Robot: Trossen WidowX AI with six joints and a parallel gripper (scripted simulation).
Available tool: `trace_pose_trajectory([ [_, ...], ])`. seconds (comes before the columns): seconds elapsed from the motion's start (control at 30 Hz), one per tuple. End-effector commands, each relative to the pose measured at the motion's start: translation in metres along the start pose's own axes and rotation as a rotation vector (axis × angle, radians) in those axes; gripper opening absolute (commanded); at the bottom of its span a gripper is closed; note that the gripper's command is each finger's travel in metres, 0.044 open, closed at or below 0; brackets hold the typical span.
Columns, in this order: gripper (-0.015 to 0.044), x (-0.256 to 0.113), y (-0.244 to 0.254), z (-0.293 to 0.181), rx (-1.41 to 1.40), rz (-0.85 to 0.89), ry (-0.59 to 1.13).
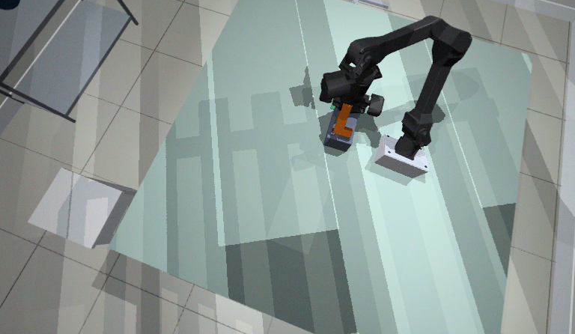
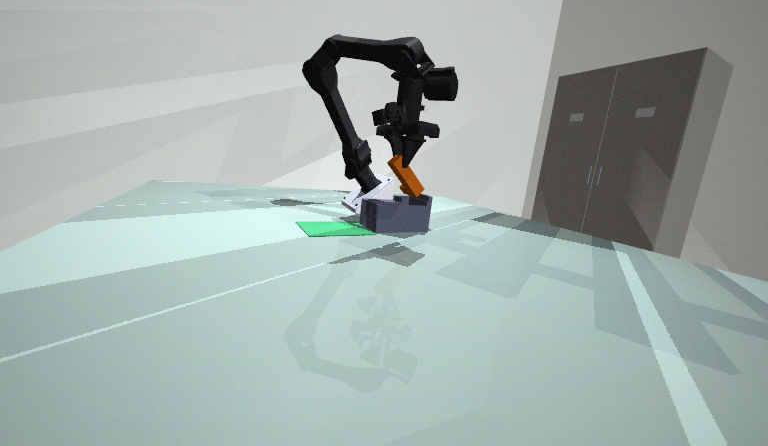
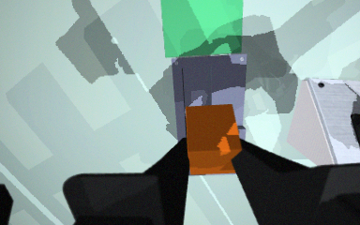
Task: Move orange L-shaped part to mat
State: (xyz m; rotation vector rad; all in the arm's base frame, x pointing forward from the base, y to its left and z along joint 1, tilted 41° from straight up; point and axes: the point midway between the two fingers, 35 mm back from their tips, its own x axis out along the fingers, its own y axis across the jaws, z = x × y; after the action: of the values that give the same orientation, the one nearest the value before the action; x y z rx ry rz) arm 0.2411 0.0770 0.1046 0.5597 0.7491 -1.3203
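Observation:
The orange L-shaped part point(image 1: 342, 123) point(image 2: 408, 178) point(image 3: 210, 127) is steeply tilted over the grey tray point(image 1: 338, 144) point(image 2: 396, 217) point(image 3: 199, 70). Its straight end is up and its L-shaped end is down. My gripper point(image 2: 403, 161) point(image 3: 207, 142) is shut on the raised end, with one finger on each side. In the exterior view the lower end shows at about the height of the tray's rim; whether it touches the tray cannot be told. The green mat point(image 2: 328, 228) point(image 3: 202, 28) lies flat against the tray's end; the arm hides most of it in the top view.
The arm's white base block point(image 1: 400, 165) point(image 2: 353, 199) point(image 3: 311, 124) stands beside the tray, at the right in the wrist view. The arm arches from it over the tray. A grey cabinet point(image 2: 611, 152) stands behind the table in the exterior view.

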Motion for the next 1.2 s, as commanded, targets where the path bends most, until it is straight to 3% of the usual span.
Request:
trace_pose_trajectory([
  [0.0,0.0,-0.004,0.001,-0.001,0.006,0.001,0.004],
  [0.23,0.0,-0.005,0.0,0.013,0.005,0.001,0.004],
  [1.17,0.0,-0.002,-0.014,0.155,0.006,0.002,-0.002],
])
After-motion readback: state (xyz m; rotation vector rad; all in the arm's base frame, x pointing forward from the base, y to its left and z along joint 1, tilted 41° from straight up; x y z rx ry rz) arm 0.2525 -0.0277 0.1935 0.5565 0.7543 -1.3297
